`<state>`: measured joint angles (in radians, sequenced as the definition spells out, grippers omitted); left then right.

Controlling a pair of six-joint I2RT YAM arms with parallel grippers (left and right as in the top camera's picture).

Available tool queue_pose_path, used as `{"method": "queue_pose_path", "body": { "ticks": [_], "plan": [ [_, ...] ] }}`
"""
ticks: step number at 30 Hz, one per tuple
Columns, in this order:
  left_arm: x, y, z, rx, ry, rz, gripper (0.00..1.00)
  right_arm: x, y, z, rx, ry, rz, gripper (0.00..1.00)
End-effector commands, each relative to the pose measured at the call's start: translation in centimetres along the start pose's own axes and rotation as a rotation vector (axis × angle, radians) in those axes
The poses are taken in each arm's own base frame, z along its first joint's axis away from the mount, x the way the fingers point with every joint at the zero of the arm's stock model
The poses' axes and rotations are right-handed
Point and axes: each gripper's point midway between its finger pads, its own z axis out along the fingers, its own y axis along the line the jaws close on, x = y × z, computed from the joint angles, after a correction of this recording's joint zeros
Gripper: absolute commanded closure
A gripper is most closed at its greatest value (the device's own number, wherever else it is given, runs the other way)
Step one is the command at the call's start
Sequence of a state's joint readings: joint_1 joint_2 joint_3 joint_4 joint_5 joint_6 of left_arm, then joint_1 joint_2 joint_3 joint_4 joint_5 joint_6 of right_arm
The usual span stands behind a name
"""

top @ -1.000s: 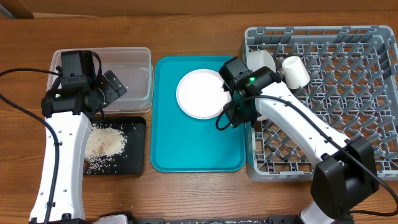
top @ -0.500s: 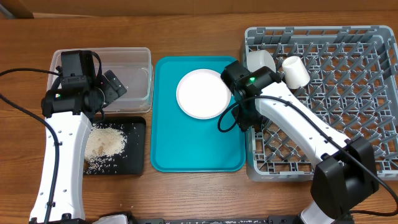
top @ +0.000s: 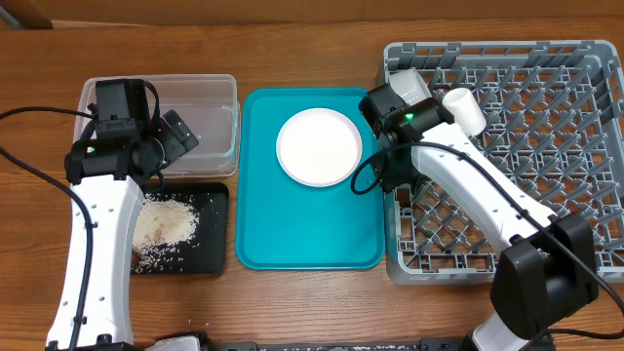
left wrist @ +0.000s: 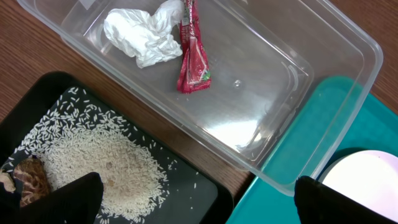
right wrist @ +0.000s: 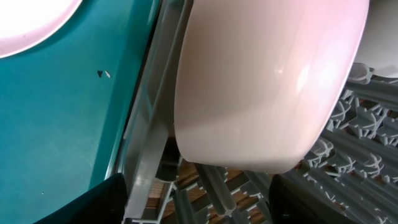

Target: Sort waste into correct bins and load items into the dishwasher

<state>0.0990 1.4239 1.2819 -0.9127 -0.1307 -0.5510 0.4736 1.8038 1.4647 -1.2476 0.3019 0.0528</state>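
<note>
A crumpled white tissue (left wrist: 143,37) and a red snack wrapper (left wrist: 193,56) lie in the clear tub (top: 210,107). Rice grains (left wrist: 106,168) with a brown crumb (left wrist: 31,177) are spread in the black tray (top: 210,229). My left gripper (left wrist: 202,208) hangs open and empty over both bins. The round plate (top: 319,146) sits on the teal tray (top: 292,234). A white cup lies tilted in the grey dishwasher rack (top: 526,146) at its left side. My right gripper (right wrist: 208,205) is open just below the cup, with its fingers apart over the pegs. The arm hides the cup in the overhead view.
Two white cups (top: 411,93) (top: 465,110) lie at the rack's back left corner. The rack's left wall (right wrist: 149,143) runs right beside the teal tray's edge (right wrist: 56,118). Upright pegs fill the rest of the rack.
My right arm has shifted right and toward the back, from the tray's edge to the rack's left side, and its jaws have widened. The left arm has not moved.
</note>
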Motion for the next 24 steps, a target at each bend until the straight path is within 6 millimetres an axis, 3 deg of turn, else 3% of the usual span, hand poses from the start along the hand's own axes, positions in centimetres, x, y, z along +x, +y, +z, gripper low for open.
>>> {"method": "queue_pose_path", "body": {
  "ticks": [1,5,8,13,17,19,24],
  "plan": [
    [-0.6,-0.3,-0.5,0.013,-0.019,-0.017,0.00,0.6,-0.6,-0.3,0.020,0.021,0.000,0.25],
    [-0.6,-0.3,-0.5,0.013,-0.019,-0.017,0.00,0.7,0.1,-1.5,-0.039,0.020,0.003,0.27],
    [-0.6,-0.3,-0.5,0.012,-0.018,-0.017,0.00,-0.2,0.9,-4.3,-0.133,-0.046,0.021,0.27],
    [-0.6,-0.3,-0.5,0.013,-0.019,-0.017,0.00,-2.7,0.2,-7.7,-0.156,-0.225,0.062,0.27],
    [-0.6,-0.3,-0.5,0.013,-0.019,-0.017,0.00,-5.2,0.1,-9.0,-0.176,-0.341,0.120,0.27],
    [-0.6,-0.3,-0.5,0.012,-0.018,-0.017,0.00,-6.2,0.1,-9.2,-0.185,-0.377,0.151,0.35],
    [-0.6,-0.3,-0.5,0.013,-0.019,-0.017,0.00,-7.7,-0.1,-9.7,-0.199,-0.437,0.204,0.72]
  ]
}}
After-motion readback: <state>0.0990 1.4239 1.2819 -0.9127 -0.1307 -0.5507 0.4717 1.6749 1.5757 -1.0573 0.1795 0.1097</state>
